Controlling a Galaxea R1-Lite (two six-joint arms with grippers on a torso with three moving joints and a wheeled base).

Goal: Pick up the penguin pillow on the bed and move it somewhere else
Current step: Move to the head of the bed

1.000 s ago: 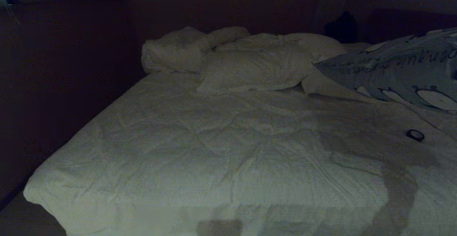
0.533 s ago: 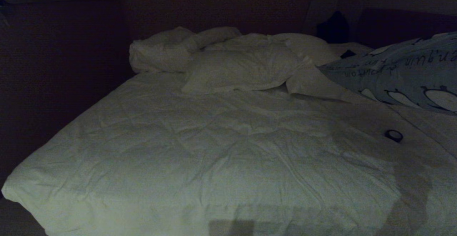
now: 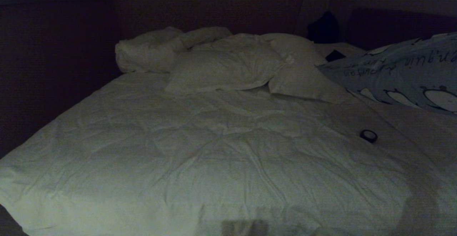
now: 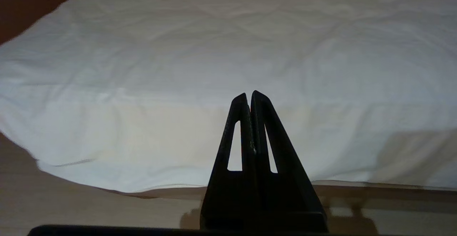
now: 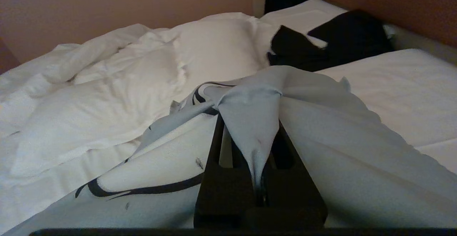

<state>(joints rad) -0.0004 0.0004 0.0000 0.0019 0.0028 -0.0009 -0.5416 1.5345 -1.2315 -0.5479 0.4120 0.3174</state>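
The penguin pillow (image 3: 403,75), grey-blue with black-and-white penguins and dark script, hangs tilted above the right side of the bed (image 3: 214,157) and runs out of the head view. In the right wrist view my right gripper (image 5: 251,121) is shut on a bunched fold of the pillow (image 5: 339,139), whose fabric drapes over both fingers. My right arm is outside the head view. My left gripper (image 4: 250,95) is shut on nothing, moving low before the bed's near edge (image 4: 178,150).
Plain white pillows (image 3: 225,68) and a bunched duvet (image 3: 142,54) lie at the head of the bed. A small dark ring (image 3: 368,135) rests on the duvet below the pillow. Dark clothing (image 5: 332,43) lies near the headboard. Pale floor (image 4: 71,207) borders the bed.
The whole head view has slid left across the bed, so the camera has moved right. The penguin pillow keeps its place at the picture's right edge, carried along over the bed.
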